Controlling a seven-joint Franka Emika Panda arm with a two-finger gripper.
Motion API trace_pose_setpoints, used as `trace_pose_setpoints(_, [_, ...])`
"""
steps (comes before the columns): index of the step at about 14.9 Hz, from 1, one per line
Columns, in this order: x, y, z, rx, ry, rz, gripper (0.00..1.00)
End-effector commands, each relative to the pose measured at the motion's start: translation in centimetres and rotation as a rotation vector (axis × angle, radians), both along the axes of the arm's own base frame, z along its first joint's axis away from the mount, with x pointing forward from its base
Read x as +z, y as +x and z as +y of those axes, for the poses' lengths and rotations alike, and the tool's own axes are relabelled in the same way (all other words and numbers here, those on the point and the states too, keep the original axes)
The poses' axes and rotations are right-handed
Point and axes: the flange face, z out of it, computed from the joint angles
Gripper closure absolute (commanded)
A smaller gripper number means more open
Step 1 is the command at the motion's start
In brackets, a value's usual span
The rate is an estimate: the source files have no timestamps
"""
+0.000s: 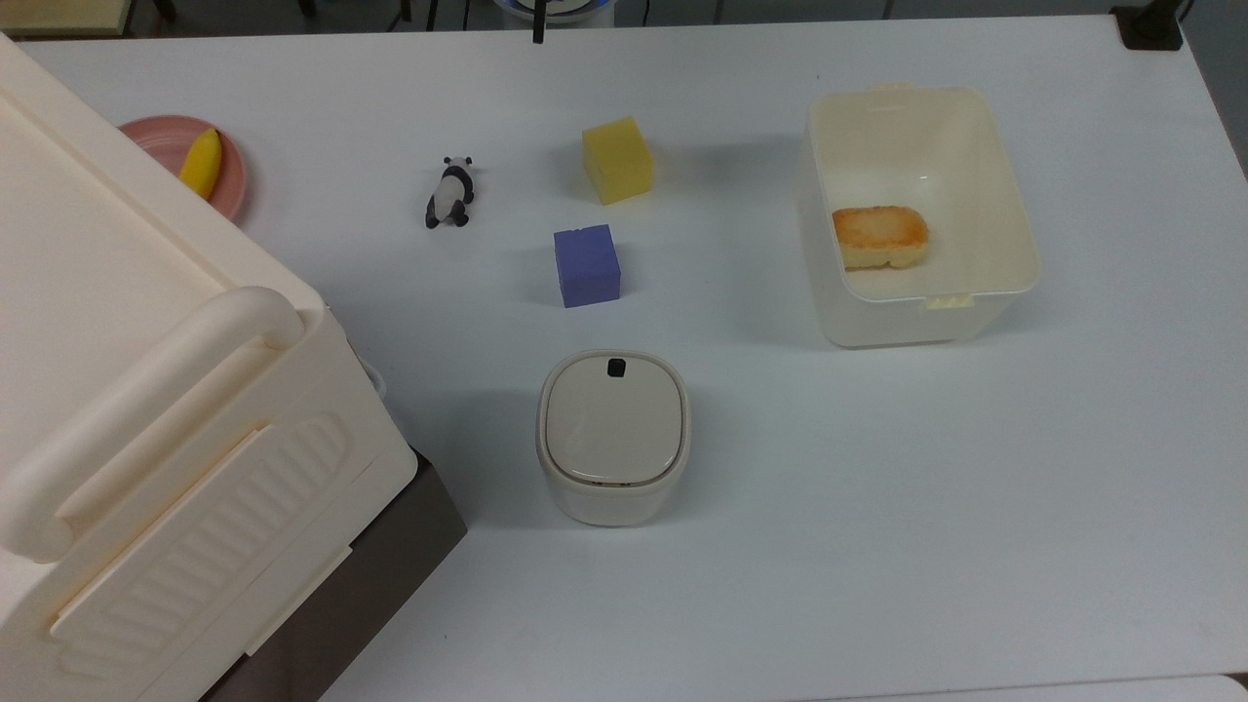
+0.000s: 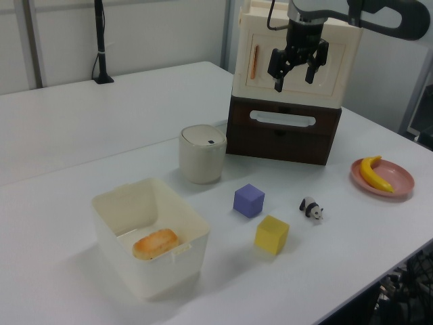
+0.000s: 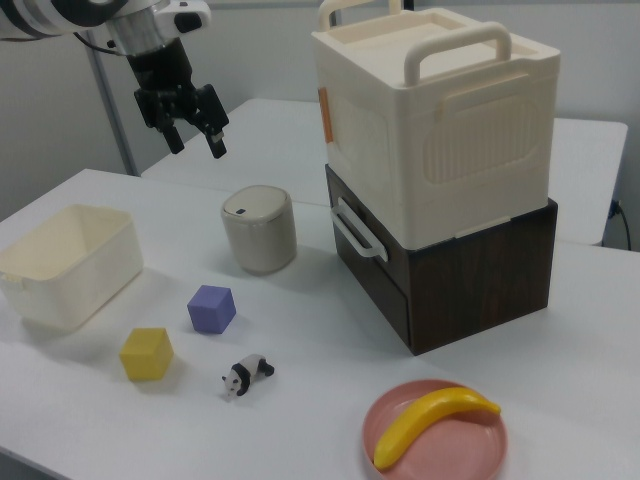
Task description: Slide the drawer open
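Bare table [image 2: 122, 115] lay in front of the drawer [image 2: 282, 135]. The lidded bin [image 2: 201, 153] stood near the drawer's corner at the left view's left; purple cube [image 2: 249, 200] and panda toy [image 2: 311, 208] sat further out. The gripper [image 2: 295, 73], fingers spread, hung above the table with clear air between.

A robot test lab: a plain white counter [image 1: 877, 546] set out with props, namely foam blocks [image 1: 587, 265], a toy panda [image 1: 449, 192] and a plastic banana [image 3: 432, 422] on a pink plate [image 3: 395, 418], against bare pale walls.
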Motion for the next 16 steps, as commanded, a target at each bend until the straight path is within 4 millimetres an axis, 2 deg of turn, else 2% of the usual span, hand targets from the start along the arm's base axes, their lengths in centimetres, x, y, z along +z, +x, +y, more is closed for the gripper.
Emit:
trace_pose_setpoints(1, [-0.41, -0.36, -0.12, 0.049, 0.001, 0.011, 0.00])
trace_pose_setpoints(16, [-0.98, -0.13, 0.24, 0.026, 0.002, 0.018, 0.00])
